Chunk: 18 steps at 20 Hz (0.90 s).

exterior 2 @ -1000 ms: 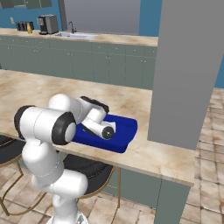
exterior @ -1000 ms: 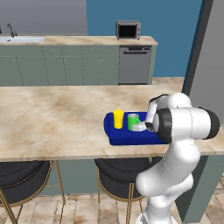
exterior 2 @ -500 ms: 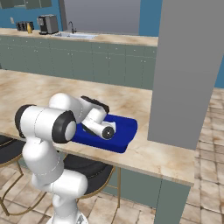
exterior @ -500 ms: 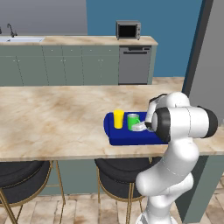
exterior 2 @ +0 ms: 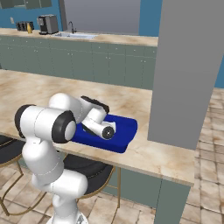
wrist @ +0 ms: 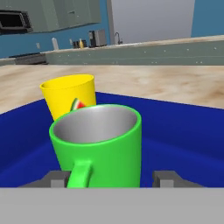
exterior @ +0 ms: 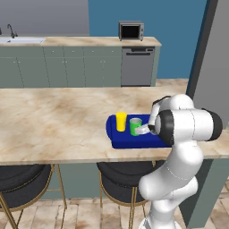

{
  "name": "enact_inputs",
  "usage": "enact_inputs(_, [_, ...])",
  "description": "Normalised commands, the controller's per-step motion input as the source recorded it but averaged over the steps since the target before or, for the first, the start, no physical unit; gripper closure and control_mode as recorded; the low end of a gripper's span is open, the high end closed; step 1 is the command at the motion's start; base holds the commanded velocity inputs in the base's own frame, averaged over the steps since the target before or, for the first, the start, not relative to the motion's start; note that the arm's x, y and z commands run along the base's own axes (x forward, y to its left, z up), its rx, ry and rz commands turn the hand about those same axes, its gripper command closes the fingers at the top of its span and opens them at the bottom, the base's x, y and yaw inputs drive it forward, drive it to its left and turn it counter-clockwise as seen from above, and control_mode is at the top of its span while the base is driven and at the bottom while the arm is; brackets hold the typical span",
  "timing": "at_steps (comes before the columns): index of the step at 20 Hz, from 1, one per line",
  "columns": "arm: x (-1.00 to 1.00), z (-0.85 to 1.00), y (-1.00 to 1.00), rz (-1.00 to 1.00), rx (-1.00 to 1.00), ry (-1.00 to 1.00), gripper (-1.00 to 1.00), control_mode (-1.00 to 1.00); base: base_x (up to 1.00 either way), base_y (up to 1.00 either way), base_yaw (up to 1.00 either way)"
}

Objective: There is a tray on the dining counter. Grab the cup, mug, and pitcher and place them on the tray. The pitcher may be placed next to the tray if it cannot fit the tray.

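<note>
Two vessels are sitting upright on the blue tray (exterior: 120,138): green mug (wrist: 103,146) in front, yellow cup (wrist: 70,98) just behind it. Jaws are standing wide either side of the mug, only the right tip apart from its wall, handle pointing toward the hand. Tray is lying on the dining counter (exterior: 53,125), near its front edge. Stools (exterior: 118,176) are tucked underneath.

Cup (exterior: 121,121) beside mug (exterior: 135,126), seemingly on tray (exterior: 117,137)
</note>
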Motion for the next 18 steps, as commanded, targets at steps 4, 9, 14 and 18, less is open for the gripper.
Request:
enact_inputs(4, [0.0, 0.0, 0.0, 0.0, 0.0, 0.0, -1.0, -1.0, 0.0, 0.0, 0.0])
enact_inputs(9, [0.0, 0.0, 0.0, 0.0, 0.0, 0.0, -1.0, -1.0, 0.0, 0.0, 0.0])
enact_inputs(14, [0.0, 0.03, 0.0, 0.0, 0.0, 0.05, -1.0, -1.0, 0.0, 0.0, 0.0])
enact_inputs(18, [0.0, 0.0, 0.0, 0.03, 0.0, 0.03, -1.0, -1.0, 0.0, 0.0, 0.0])
